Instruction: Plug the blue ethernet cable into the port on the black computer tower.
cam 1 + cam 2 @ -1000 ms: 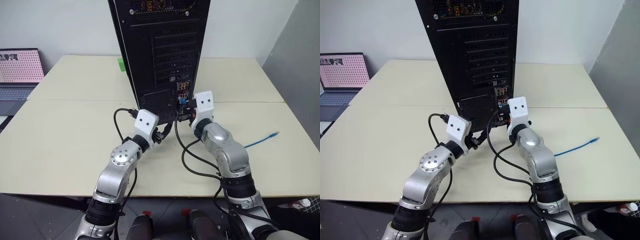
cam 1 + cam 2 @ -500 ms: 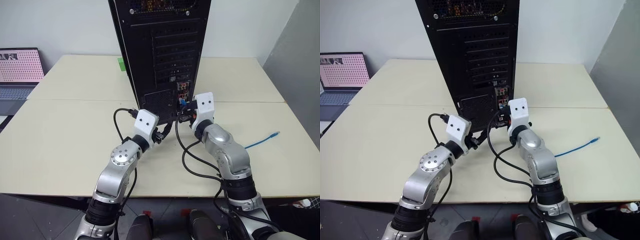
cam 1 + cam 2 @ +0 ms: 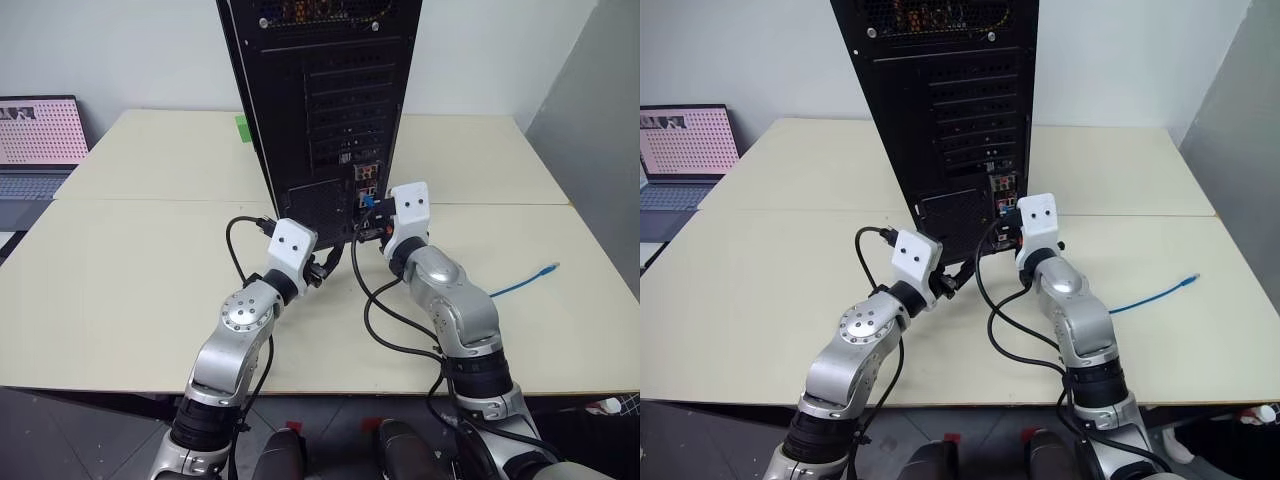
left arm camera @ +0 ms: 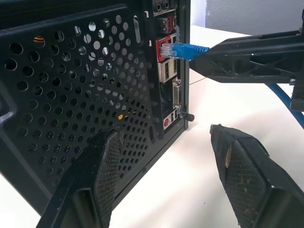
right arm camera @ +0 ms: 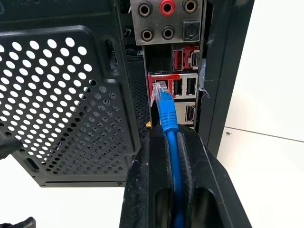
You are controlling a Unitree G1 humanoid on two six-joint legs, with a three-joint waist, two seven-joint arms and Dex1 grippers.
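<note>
On the cream table point(image 3: 130, 300), nothing differs from a second ago: both arms keep their places at the rear of the black computer tower point(image 3: 320, 90). The right gripper point(image 5: 167, 137) stays clamped on the blue ethernet cable point(image 5: 166, 111), whose clear plug sits at the mouth of the port point(image 5: 156, 88) in the red-framed connector block, while the cord's other end lies on the table to the tower's right. The left gripper point(image 4: 164, 152) holds its fingers apart on nothing, beside the tower's perforated panel; no writing is readable.

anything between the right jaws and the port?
Only the cable's own blue boot and clear plug, tip at the port, per the right wrist view. Nothing else.
</note>
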